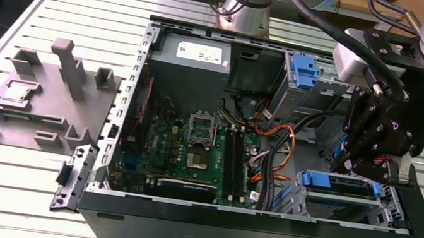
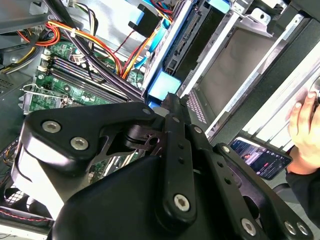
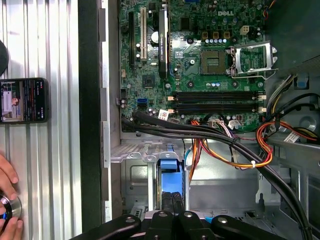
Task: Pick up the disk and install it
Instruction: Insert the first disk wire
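Directly in front of both wrist cameras sits the black linkage of the hand (image 3: 172, 196), which hides the lower part of what it reaches for. In the first wrist view its fingers (image 3: 176, 209) are drawn narrow, almost together. Their tips meet the blue end of the disk (image 3: 169, 172). Whether they actually clamp it cannot be told, as the contact point is covered.

The disk stands edge-on in the drive cage (image 3: 136, 172) at one corner of the computer case (image 1: 261, 237). Only its blue rail and a dark edge show. In the second wrist view the hand (image 2: 172, 100) touches that blue end (image 2: 162, 86), and the rest of the drive runs away from it into the cage. In the exterior view the hand (image 1: 372, 173) hangs just above the blue rail (image 1: 338, 183), and the arm covers the cage's far side.

Beyond the cage, black and orange cables (image 3: 225, 145) cross to the motherboard (image 3: 200, 50), whose processor socket is open. A blue bracket (image 1: 305, 70) stands in the farther cage.

Outside the case wall lies the slatted desk (image 3: 50, 175). A phone (image 3: 22, 100) rests on it, screen lit. A person's hand (image 3: 6, 175), cut off at the frame edge, touches a round metal object (image 3: 9, 207) that is hard to make out. At the exterior view's left a grey fixture (image 1: 44, 99) sits on the desk, close beside the case.
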`<state>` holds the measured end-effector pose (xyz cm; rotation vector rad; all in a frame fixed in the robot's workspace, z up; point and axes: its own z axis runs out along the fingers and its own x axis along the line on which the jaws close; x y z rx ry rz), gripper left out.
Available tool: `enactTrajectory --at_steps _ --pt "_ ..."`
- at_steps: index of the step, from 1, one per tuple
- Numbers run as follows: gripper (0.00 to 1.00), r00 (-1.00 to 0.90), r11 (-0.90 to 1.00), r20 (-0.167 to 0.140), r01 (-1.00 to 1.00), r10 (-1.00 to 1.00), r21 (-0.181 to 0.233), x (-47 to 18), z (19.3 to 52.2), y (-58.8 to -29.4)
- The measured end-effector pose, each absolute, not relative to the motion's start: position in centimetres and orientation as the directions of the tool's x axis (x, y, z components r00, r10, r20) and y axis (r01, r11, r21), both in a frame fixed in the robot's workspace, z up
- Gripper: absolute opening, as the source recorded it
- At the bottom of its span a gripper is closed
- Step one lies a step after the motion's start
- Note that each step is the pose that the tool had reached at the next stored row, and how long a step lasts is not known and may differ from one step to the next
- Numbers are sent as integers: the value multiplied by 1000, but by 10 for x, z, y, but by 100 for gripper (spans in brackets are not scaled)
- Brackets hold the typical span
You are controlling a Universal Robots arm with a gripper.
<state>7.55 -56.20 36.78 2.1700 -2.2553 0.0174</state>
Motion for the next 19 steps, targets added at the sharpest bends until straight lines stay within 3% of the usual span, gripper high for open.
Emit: enactTrajectory --at_steps 19 --pt "10 43 -43 16 -999 -999 0 86 366 -559"
